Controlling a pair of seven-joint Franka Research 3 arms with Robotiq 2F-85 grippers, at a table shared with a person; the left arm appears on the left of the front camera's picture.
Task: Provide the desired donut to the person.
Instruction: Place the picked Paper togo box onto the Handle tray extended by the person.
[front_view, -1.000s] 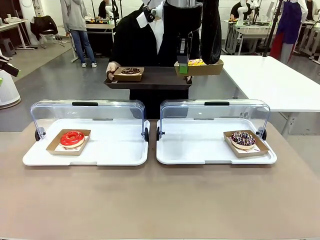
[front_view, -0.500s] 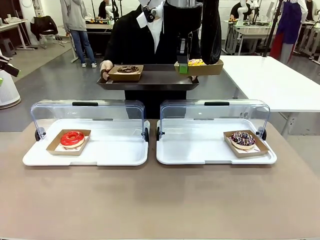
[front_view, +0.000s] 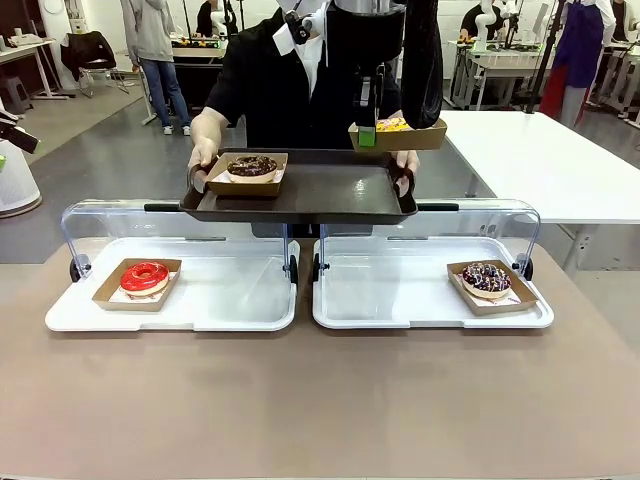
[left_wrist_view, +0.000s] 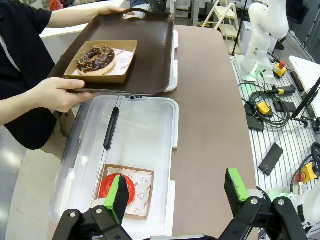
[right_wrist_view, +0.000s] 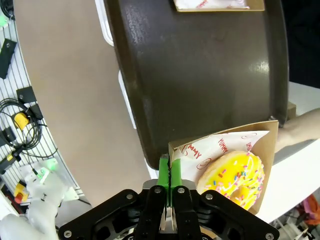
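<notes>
The person (front_view: 290, 80) in black holds a dark serving tray (front_view: 320, 190) by both handles above the two case lids. On its left part sits a chocolate donut (front_view: 250, 166) in a cardboard boat. My right gripper (front_view: 366, 135) is shut on the rim of another cardboard boat holding a yellow sprinkled donut (front_view: 392, 125), level with the tray's far right corner. In the right wrist view the gripper (right_wrist_view: 170, 176) pinches the boat's edge, with the yellow donut (right_wrist_view: 235, 177) hanging just off the tray's (right_wrist_view: 200, 75) rim. My left gripper (left_wrist_view: 177, 190) is open, high and off to the left of the red donut (left_wrist_view: 131, 189).
Two white display cases with open clear lids stand on the brown table. The left case (front_view: 230, 300) holds a red-glazed donut (front_view: 145, 277). The right case (front_view: 400, 295) holds a chocolate sprinkled donut (front_view: 487, 279). A white table (front_view: 550, 160) is at the back right.
The person has brought the serving tray forward and closer, tilting it over the case lids. My right gripper with the yellow donut has stayed in place.
</notes>
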